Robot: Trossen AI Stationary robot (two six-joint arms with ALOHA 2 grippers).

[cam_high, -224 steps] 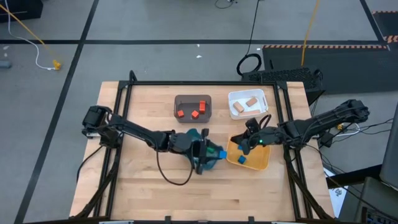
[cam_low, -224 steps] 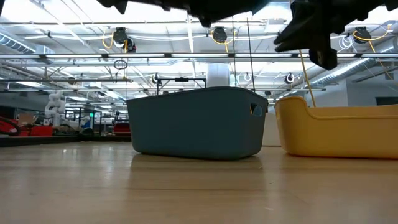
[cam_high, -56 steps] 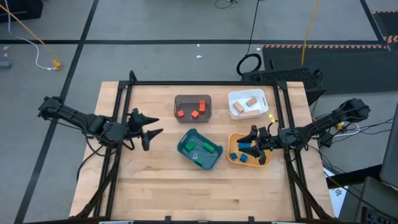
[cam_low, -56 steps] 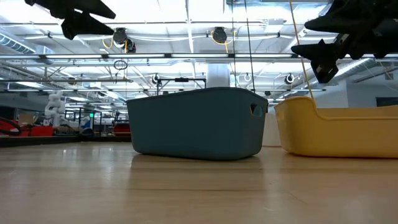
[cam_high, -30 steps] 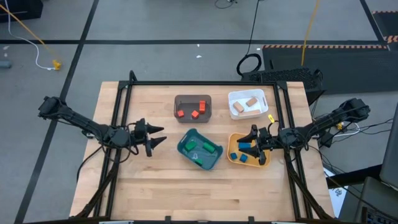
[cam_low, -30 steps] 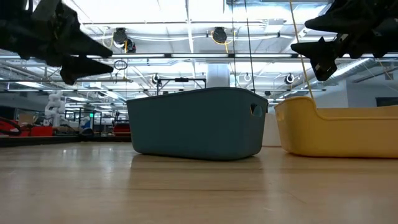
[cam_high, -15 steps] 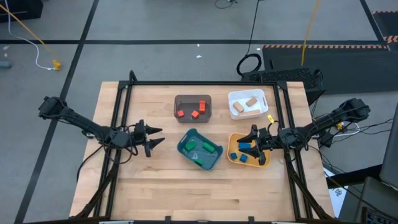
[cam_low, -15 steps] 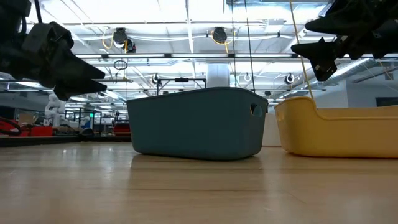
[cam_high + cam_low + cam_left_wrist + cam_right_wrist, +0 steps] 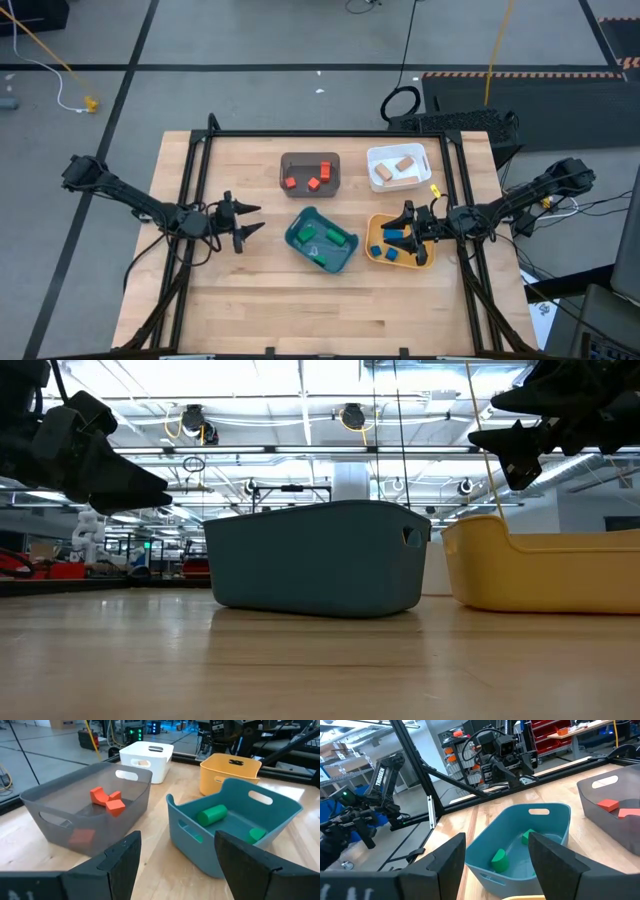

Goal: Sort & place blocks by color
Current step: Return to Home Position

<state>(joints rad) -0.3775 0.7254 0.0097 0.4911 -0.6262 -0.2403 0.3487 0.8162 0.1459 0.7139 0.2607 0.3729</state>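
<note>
Left gripper (image 9: 255, 218) is hovering over bare table (image 9: 240, 300), to the left of the teal bin (image 9: 298, 232), jaws spread, gripping nothing. Right gripper (image 9: 398, 230) is hanging over the yellow bin (image 9: 405, 266), jaws also spread, empty. All visible blocks are sitting in bins: red blocks (image 9: 313, 184) in the see-through grey bin (image 9: 300, 158), plain wood blocks (image 9: 404, 163) in the white bin (image 9: 378, 155), green blocks (image 9: 333, 239) in the teal bin, blue blocks (image 9: 375, 250) in the yellow bin. Teal and yellow bins are sitting just beside each other.
</note>
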